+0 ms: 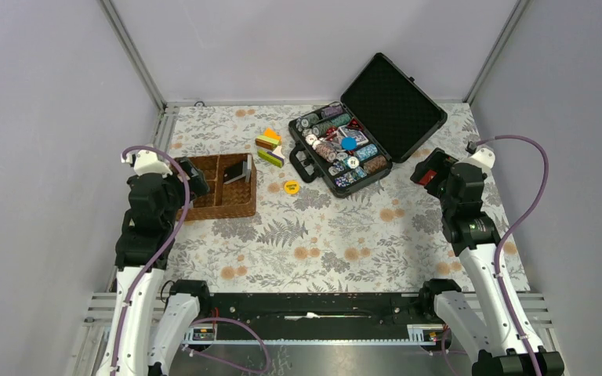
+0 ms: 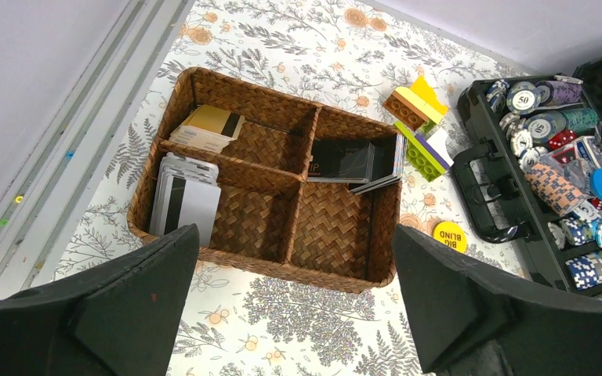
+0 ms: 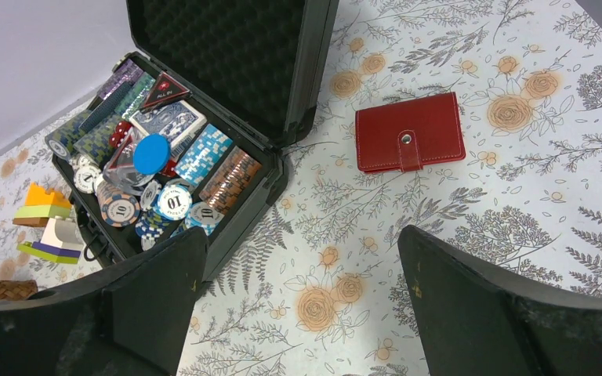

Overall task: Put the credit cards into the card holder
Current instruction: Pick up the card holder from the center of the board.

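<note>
It was a robot lab cell: plain grey panels on aluminium rails walled the floral-clothed table.

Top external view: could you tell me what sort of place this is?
Probably a robot lab test cell: plain grey walls, a floral-covered table, and staged props like the wicker basket and poker-chip case.

Yellow disc on worktop: "BIG BLIND".
Poker chip in black case: "50".
Two chips at case front: "10".
Dark red triangular marker in case: "ALL IN".
</note>
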Motion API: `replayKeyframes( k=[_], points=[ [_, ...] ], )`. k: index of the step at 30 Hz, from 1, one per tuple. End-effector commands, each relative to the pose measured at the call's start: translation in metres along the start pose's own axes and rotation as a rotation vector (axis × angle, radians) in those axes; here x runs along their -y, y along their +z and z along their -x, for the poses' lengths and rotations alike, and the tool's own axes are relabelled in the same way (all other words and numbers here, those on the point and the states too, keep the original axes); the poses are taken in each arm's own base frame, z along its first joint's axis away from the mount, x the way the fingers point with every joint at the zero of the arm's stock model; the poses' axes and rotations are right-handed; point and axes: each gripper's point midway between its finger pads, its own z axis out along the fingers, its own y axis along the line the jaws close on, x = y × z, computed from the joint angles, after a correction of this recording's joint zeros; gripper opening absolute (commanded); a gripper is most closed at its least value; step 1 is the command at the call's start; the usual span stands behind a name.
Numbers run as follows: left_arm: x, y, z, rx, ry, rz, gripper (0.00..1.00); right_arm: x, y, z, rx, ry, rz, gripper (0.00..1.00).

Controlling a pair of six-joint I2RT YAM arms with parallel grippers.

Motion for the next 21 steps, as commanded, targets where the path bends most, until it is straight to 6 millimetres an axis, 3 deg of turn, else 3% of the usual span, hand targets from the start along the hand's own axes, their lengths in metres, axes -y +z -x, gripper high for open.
replayKeyframes(
  k=[1,7,11,21],
  points=[
    [0.005,0.000,0.027,0.079,-0.001,-0.007,0.99,0.003,0.003,0.009,0.046,0.022,-0.024,0.99],
    [0.000,0.004,0.023,0.066,0.019,0.016,0.99,0.006,0.011,0.000,0.031,0.028,-0.039,0.99],
    [-0.001,0.012,0.019,0.043,0.033,0.029,0.99,0.016,0.032,-0.014,-0.024,0.024,-0.113,0.99],
    [0.006,0.022,0.001,0.006,0.020,-0.021,0.99,0.095,0.114,-0.048,-0.187,0.166,-0.340,0.99]
  ],
)
